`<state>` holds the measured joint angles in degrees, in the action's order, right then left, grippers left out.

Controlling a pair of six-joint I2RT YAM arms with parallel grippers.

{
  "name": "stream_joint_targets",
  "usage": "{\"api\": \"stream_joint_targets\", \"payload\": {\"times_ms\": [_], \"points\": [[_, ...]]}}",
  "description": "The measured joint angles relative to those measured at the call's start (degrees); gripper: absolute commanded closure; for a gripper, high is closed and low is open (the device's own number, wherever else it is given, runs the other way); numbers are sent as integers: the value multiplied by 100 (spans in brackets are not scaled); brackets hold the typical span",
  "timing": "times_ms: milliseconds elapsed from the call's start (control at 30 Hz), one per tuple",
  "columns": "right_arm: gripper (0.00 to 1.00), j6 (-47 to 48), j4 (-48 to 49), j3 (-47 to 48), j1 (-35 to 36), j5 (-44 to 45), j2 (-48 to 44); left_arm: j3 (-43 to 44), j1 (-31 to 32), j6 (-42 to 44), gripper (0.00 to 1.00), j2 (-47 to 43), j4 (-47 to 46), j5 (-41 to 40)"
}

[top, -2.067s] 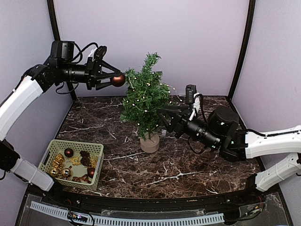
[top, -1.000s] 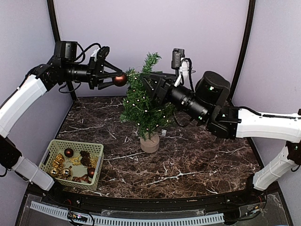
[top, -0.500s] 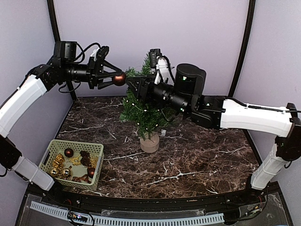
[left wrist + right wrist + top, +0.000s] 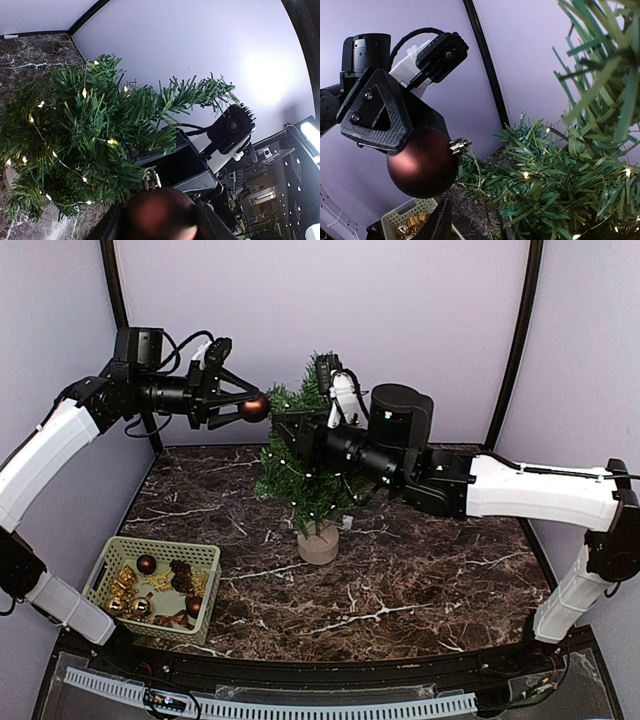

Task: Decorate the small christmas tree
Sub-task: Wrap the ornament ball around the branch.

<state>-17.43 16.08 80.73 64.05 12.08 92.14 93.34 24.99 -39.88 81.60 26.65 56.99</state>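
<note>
From above, mid-hang: left gripper jaws clamped on matte dark-red ball ornament beside the small dark-green bristly christmas tree mid-worktop, right gripper among branches, jaws unreadable; left wrist, metal cap near needles; right wrist, thin hanging loop dangling, so next, probably hooking it over a branch tip.

Dark green and strung with tiny glowing lights, the small christmas tree stands upright on its round tan base, mid-surface.
</note>
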Motion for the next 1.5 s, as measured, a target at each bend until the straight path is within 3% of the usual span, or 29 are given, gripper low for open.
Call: {"api": "stream_joint_targets", "payload": {"times_ms": [300,733,1500], "points": [[73,96,31,-42,0,92,0,-9,-9,-26,62,-13,-2,9],[100,378,63,17,-4,350,175,-52,-11,-28,62,-37,0,57],[100,428,236,-35,-4,365,170,-415,-164,-221,63,-107,-181,74]]}}
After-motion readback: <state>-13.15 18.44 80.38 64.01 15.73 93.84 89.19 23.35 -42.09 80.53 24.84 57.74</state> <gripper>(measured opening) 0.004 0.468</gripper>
